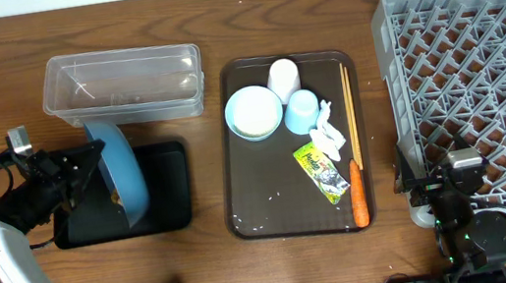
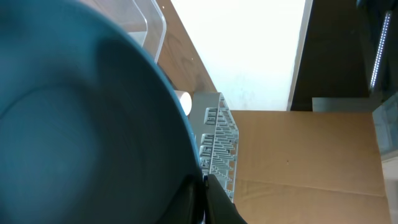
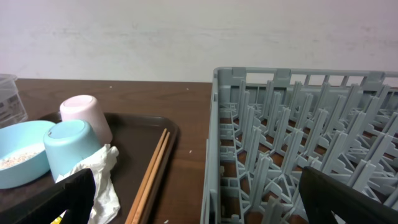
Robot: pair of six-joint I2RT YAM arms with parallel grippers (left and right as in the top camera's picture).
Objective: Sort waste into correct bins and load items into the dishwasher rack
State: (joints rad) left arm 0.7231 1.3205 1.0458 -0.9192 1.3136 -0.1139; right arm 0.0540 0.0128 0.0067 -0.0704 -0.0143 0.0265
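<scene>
My left gripper (image 1: 99, 178) is shut on the rim of the large dark-blue plate (image 1: 126, 169), holding it on edge and tilted over the shallow black tray (image 1: 168, 188). In the left wrist view the plate (image 2: 81, 124) fills the left side, pinched between my fingers (image 2: 214, 199). Behind it stands the clear tub (image 1: 121, 86). My right gripper (image 1: 430, 188) is open and empty, straddling the front-left wall of the grey rack (image 1: 478, 80). On the serving tray lie the bowl (image 1: 254, 112) with rice, white cup (image 1: 283, 76), light-blue cup (image 1: 302, 110), tissue (image 1: 329, 134), wrapper (image 1: 321, 170), carrot (image 1: 359, 204) and chopsticks (image 1: 349, 108).
The dark brown serving tray (image 1: 250, 191) sits mid-table between the black tray and the rack. In the right wrist view the rack wall (image 3: 214, 155) rises just right of the chopsticks (image 3: 152, 174) and tissue (image 3: 102, 183).
</scene>
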